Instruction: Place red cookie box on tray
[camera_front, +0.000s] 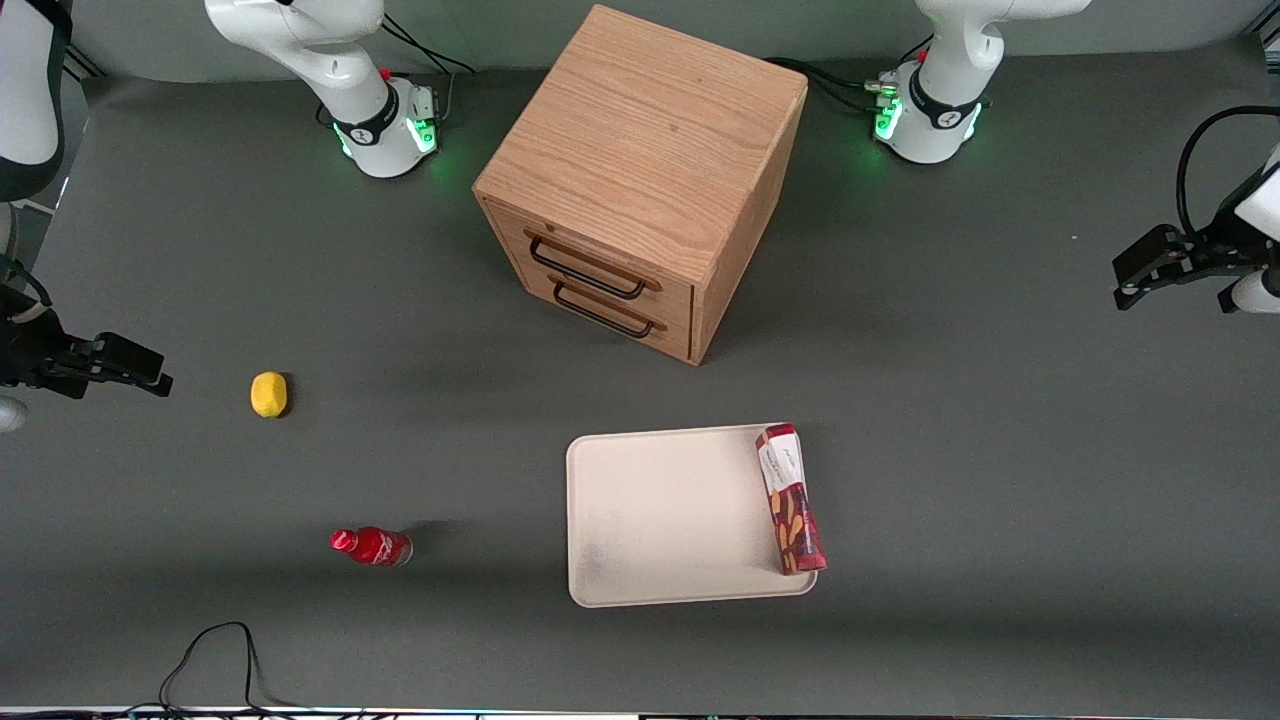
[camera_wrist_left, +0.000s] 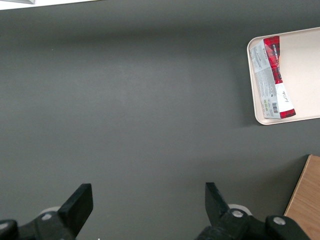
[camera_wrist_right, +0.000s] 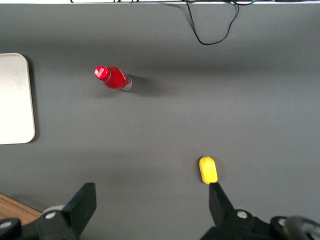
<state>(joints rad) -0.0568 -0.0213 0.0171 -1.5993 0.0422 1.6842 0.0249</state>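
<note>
The red cookie box (camera_front: 791, 498) lies flat on the cream-white tray (camera_front: 660, 515), along the tray's edge toward the working arm's end of the table. In the left wrist view the box (camera_wrist_left: 273, 77) also lies on the tray (camera_wrist_left: 305, 70). My left gripper (camera_front: 1150, 270) is open and empty. It hangs above the bare mat at the working arm's end of the table, well away from the tray. In the left wrist view the gripper (camera_wrist_left: 147, 205) has only grey mat between its fingers.
A wooden two-drawer cabinet (camera_front: 640, 180) stands farther from the front camera than the tray. A small red bottle (camera_front: 372, 546) and a yellow lemon (camera_front: 268, 394) lie toward the parked arm's end. A black cable (camera_front: 215, 660) loops near the table's front edge.
</note>
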